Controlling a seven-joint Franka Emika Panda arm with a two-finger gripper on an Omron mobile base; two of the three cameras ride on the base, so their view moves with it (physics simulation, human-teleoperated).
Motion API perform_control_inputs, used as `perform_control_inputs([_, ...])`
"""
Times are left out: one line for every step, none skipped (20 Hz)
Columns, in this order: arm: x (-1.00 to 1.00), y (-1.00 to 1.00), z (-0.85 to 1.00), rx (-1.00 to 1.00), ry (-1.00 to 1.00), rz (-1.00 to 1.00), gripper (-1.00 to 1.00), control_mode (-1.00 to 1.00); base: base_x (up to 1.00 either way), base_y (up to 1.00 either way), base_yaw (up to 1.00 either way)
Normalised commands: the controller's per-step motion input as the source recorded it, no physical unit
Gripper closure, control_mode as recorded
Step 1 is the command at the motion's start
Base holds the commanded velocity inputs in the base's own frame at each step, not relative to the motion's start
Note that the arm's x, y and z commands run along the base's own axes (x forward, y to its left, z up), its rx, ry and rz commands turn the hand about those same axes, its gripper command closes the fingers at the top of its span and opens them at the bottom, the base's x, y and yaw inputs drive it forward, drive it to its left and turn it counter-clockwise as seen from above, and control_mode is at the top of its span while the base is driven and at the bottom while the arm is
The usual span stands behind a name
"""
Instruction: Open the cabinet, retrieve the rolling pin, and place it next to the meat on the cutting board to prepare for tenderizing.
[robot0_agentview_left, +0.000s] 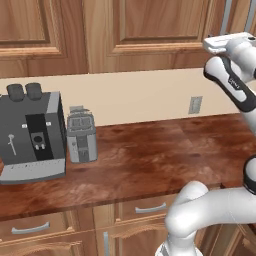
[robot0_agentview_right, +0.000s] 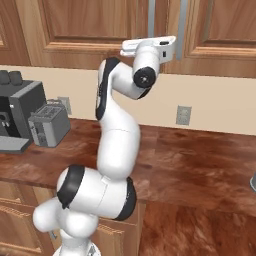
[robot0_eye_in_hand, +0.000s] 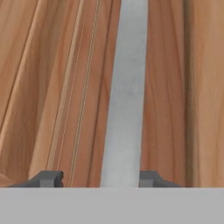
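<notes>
I see the gripper (robot0_eye_in_hand: 99, 179) up at the cabinet (robot0_eye_in_hand: 52, 87), its fingertips (robot0_eye_in_hand: 48, 178) either side of the grey handle (robot0_eye_in_hand: 124, 96), a gap on the left; whether they grip it, I cannot tell. Door closed; the counter (robot0_agentview_left: 150, 155) below lies open.

Even, bright, shadowless rendered light; the hand view is soft and blurred up close, base views slightly pixelated
</notes>
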Motion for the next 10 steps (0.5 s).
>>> perform_control_inputs([0.02,0.15,-0.19,0.0,0.0,0.05,1.0,-1.0,0.0,0.0,0.0])
perform_control_inputs([0.0,0.17,-0.18,0.0,0.0,0.06,1.0,-1.0,0.0,0.0,0.0])
perform_control_inputs([0.0,0.18,-0.18,0.0,0.0,0.07,1.0,-1.0,0.0,0.0,0.0])
perform_control_inputs([0.0,0.18,-0.17,0.0,0.0,0.08,1.0,-1.0,0.0,0.0,0.0])
perform_control_inputs([0.0,0.21,-0.16,0.0,0.0,0.09,1.0,-1.0,0.0,0.0,0.0])
perform_control_inputs([-0.08,0.25,-0.13,0.0,0.0,0.11,1.0,-1.0,0.0,0.0,0.0])
perform_control_inputs([-0.21,0.24,-0.09,0.0,0.0,0.11,1.0,-1.0,0.0,0.0,0.0])
perform_control_inputs([-0.27,0.21,-0.05,0.0,0.0,0.1,1.0,-1.0,0.0,0.0,0.0])
perform_control_inputs([-0.36,0.16,-0.01,0.0,0.0,0.1,1.0,-1.0,0.0,0.0,0.0])
perform_control_inputs([-0.43,0.09,0.0,0.0,0.0,0.1,1.0,-1.0,0.0,0.0,0.0])
